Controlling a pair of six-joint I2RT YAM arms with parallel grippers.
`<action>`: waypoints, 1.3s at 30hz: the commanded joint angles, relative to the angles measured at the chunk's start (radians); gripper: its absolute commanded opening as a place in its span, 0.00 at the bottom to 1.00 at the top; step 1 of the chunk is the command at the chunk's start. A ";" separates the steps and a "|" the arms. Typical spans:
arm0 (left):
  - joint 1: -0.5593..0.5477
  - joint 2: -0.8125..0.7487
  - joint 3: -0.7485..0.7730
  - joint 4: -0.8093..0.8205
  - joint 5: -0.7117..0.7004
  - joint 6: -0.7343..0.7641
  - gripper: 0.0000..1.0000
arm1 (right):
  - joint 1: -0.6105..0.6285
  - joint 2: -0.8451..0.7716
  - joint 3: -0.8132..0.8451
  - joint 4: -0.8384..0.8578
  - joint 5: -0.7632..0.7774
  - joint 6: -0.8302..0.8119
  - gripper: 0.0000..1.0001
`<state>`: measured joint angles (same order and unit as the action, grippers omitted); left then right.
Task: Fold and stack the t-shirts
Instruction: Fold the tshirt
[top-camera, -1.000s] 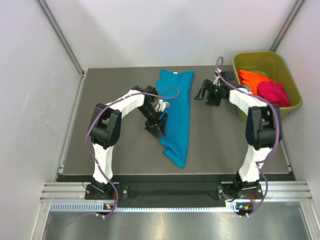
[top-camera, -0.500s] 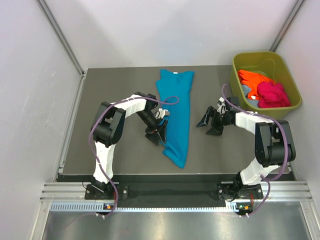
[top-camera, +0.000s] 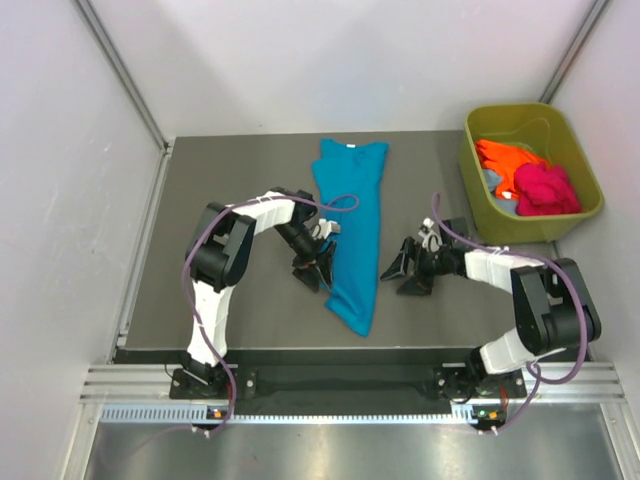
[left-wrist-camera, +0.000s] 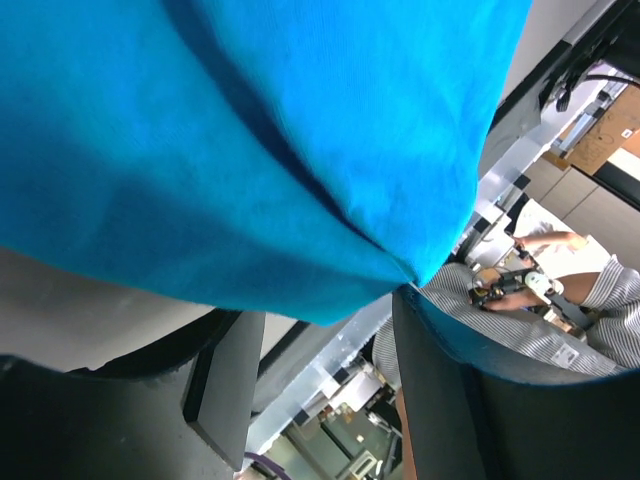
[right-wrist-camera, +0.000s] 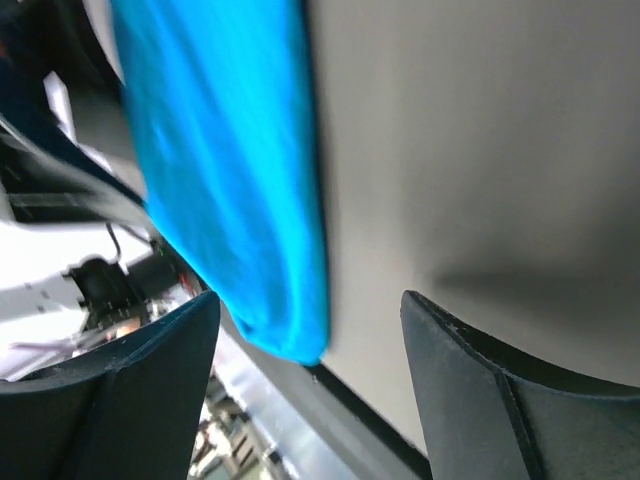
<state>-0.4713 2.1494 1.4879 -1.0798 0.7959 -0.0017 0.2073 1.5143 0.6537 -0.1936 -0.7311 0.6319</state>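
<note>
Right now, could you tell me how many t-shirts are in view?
3. The teal-blue t-shirt lies folded lengthwise on the table; the orange t-shirt and the magenta-pink t-shirt sit in the green tub, where others may be hidden.

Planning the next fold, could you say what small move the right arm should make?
Probably ease the open right gripper left to the teal t-shirt, which it stands apart from, while the left gripper is at the opposite edge.

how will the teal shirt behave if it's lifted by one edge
Probably floppy: the teal t-shirt lies flat in a long folded strip, so it would likely sag and unfold. It seems light and thin; its edge drapes softly in the left wrist view.
</note>
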 joint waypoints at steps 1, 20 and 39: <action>-0.003 -0.003 0.028 0.014 0.025 0.005 0.58 | 0.032 -0.071 -0.068 0.019 -0.056 0.031 0.73; -0.013 -0.137 -0.153 0.135 0.028 -0.129 0.55 | 0.322 0.009 -0.167 0.186 -0.073 0.224 0.63; -0.013 -0.237 -0.225 0.161 0.017 -0.179 0.54 | 0.346 0.029 -0.081 0.133 -0.048 0.160 0.05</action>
<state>-0.4816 1.9690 1.2678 -0.9363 0.8135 -0.1707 0.5526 1.6135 0.5335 -0.0090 -0.7948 0.8417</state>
